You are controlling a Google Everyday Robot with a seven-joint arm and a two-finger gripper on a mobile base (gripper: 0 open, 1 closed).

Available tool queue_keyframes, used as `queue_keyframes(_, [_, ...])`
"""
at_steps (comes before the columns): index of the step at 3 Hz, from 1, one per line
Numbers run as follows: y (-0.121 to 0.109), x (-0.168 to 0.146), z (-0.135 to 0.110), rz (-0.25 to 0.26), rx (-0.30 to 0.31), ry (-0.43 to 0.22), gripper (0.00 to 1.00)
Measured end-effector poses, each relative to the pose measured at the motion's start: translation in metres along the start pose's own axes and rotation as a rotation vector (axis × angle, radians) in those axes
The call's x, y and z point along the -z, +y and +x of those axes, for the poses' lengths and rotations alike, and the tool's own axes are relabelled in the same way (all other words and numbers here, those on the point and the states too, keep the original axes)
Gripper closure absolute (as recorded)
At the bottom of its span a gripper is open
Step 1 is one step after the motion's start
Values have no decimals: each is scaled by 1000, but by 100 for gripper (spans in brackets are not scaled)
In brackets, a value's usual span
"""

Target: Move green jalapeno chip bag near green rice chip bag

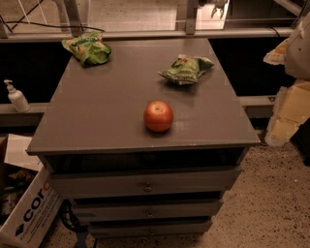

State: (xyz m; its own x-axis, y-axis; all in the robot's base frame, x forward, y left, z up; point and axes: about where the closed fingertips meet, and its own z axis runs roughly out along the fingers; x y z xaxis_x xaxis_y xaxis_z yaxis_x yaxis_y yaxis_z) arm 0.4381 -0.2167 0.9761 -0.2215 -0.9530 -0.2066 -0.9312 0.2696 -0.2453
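The green jalapeno chip bag [186, 69], dull olive-green with pale patches, lies on the grey cabinet top [106, 111] at the back right. The green rice chip bag [87, 47], brighter green with orange print, lies at the back left corner, well apart from it. My gripper [216, 7] shows only partly at the right edge of the view, to the right of the cabinet top, away from both bags and holding nothing that I can see.
A red apple [158, 116] sits near the front middle of the top. A soap dispenser [16, 97] stands on a ledge to the left. A cardboard box [24, 213] is on the floor at the left. Pale padded shapes [290, 106] crowd the right edge.
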Motion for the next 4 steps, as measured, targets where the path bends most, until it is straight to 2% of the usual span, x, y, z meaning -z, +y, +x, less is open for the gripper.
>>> queue_keyframes(1, [0, 0, 0, 0, 0, 0, 0])
queue_keyframes(2, [-5, -10, -12, -6, 19, -72, 0])
queue_keyframes(3, [-17, -45, -39, -31, 46, -161, 0])
queue_keyframes(4, [-43, -86, -78, -30, 62, -251, 0])
